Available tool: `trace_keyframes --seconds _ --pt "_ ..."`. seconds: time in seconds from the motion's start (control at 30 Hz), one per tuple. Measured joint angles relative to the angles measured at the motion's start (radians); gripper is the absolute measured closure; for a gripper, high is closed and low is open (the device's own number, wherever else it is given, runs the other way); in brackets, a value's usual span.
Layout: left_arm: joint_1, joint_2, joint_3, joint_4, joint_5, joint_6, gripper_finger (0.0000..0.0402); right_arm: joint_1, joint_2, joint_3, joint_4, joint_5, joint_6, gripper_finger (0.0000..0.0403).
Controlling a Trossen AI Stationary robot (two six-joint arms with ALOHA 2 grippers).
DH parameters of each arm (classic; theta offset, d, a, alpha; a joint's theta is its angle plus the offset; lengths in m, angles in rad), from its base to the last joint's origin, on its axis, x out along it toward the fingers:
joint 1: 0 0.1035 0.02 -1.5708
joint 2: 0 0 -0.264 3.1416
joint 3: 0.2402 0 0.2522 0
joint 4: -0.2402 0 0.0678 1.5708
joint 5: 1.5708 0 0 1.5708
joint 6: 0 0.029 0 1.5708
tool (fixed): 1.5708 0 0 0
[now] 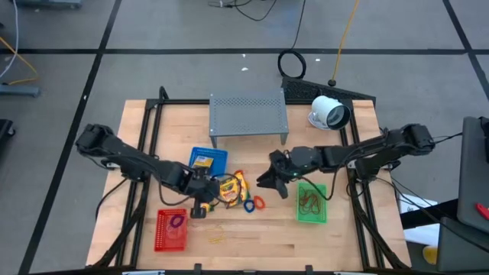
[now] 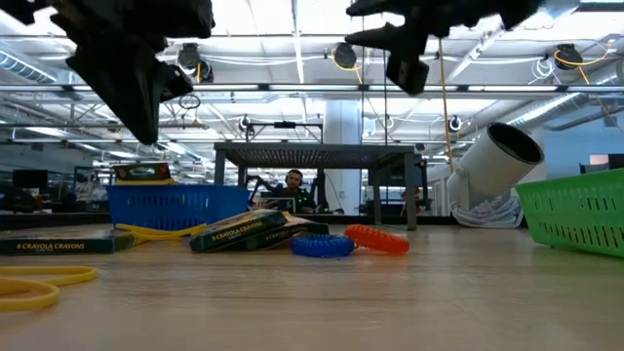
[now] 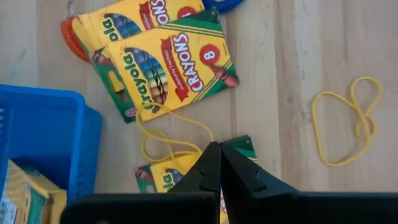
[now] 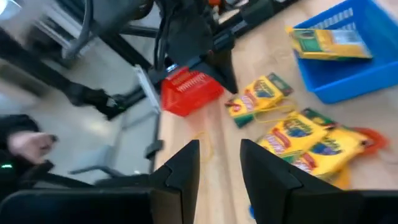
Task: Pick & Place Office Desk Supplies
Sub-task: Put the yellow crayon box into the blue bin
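Left gripper (image 3: 219, 163), jaws shut, hovers over a crayon pack (image 3: 163, 175) on the bench (image 3: 273, 68). Right gripper (image 4: 219, 163) waits above, jaws narrowly parted, empty.

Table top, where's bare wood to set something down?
Bare wood lies between the red basket and green basket along the near edge, and left of the grey stand. Crowded: crayon packs and bands by the blue basket.
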Motion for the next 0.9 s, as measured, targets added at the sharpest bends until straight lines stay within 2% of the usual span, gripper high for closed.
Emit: trace_keyframes --seconds 0.17,0.33,0.53,0.7,0.9 --pt "0.013 0.052 0.000 0.059 -0.005 0.007 0.0400 -0.008 0.031 0.180 -0.294 0.031 -0.002 0.0293" --pt "0.024 0.088 -0.002 0.124 -0.071 -0.001 0.0400 -0.012 0.075 0.269 -0.455 0.007 0.022 0.0297" --pt "0.066 0.042 -0.153 0.311 -0.035 -0.067 0.0400 0.008 0.096 0.280 -0.453 0.028 -0.007 0.0298" --pt "0.054 -0.031 -0.300 0.495 0.001 -0.073 0.0401 0.011 0.096 0.280 -0.455 0.061 -0.009 0.0298" --pt "0.048 -0.091 -0.377 0.626 0.000 -0.093 0.0401 -0.007 0.129 0.284 -0.453 0.057 -0.017 0.0298"
